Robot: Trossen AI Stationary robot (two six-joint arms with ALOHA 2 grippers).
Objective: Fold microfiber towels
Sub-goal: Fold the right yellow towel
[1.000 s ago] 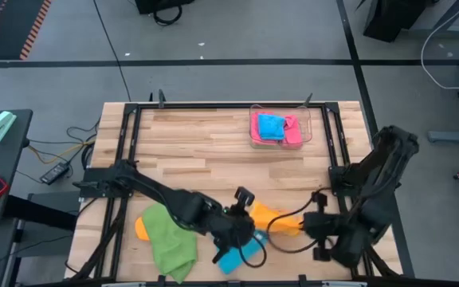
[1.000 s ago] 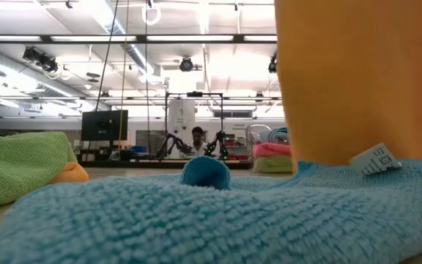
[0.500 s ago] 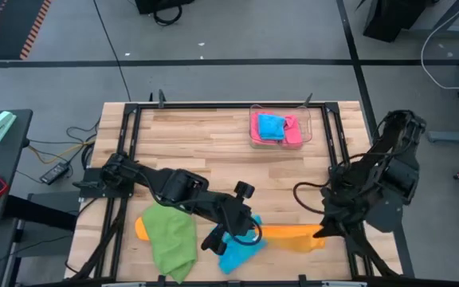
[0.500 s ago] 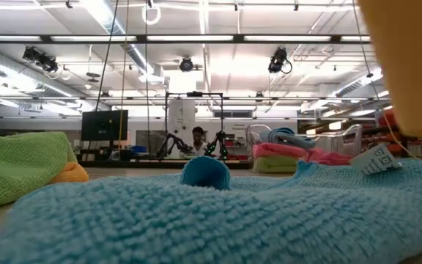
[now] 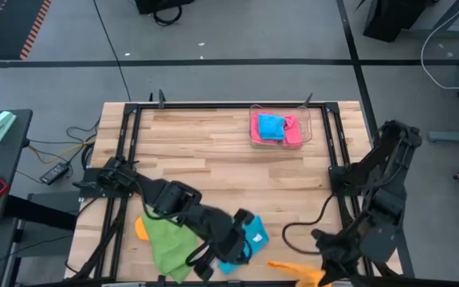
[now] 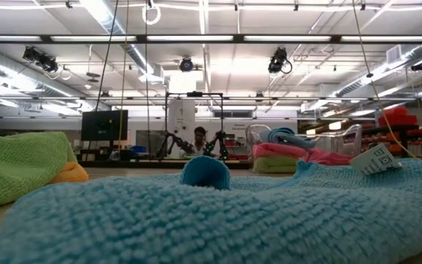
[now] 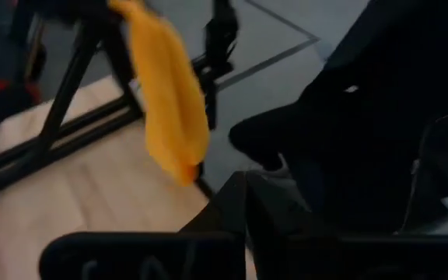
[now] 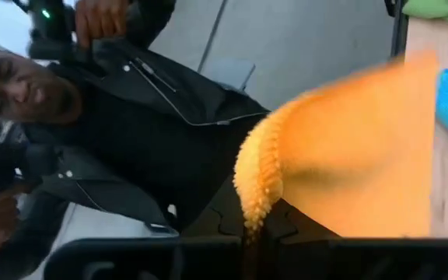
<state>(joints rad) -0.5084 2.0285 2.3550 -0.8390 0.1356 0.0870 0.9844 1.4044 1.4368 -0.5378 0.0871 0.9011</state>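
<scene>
Table edge: orange towel (image 5: 293, 269) in right jaws, prob. pinched.

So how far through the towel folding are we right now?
Early on. Folded blue and pink towels already sit in the clear tray. The right gripper, shut, holds the orange towel at the table's near edge. The left gripper is shut over the blue towel. The green towel and another orange one lie unfolded.

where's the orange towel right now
In the high view the orange towel hangs from the right pincer at the table's near edge, right of the blue towel.
</scene>
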